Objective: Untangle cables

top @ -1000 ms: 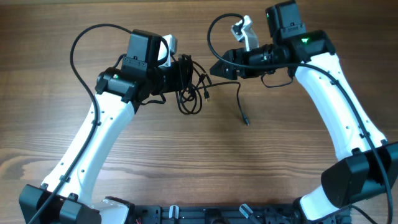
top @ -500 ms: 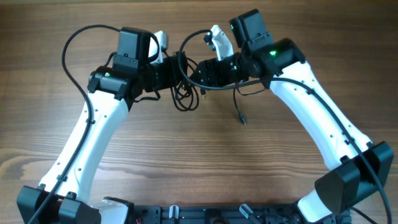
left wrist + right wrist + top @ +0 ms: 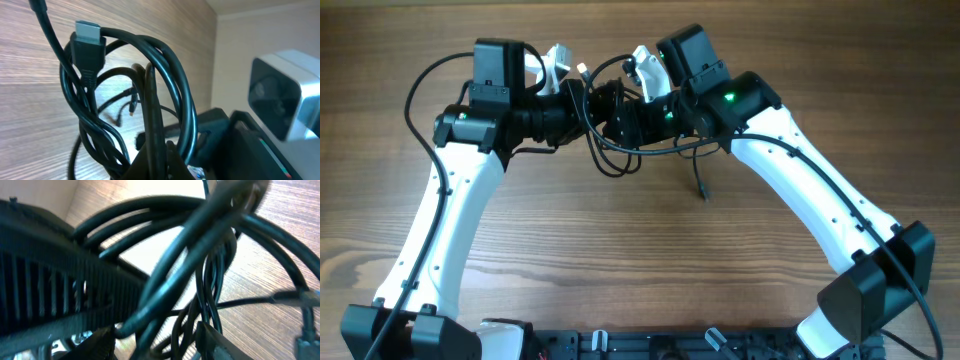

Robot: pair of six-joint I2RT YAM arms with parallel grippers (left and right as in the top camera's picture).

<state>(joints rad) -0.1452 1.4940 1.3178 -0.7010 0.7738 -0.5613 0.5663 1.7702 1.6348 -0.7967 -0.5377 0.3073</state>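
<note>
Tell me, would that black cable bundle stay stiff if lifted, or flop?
Probably floppy: the cables hang in slack loops from the left arm's jaws, one end trailing loose. Likely light, since a pinch on few strands seems to hold the bundle up. The flat plug looks rigid.

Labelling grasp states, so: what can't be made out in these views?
- Overhead: where the cables cross; the left gripper and right gripper cover the tangle.
- Right wrist: blurred close-up; whether its jaws pinch a cable is unclear.
- Left wrist: the cables' lower loops, cut off by the bottom edge.
- Overhead: loose plug type, too small.
</note>
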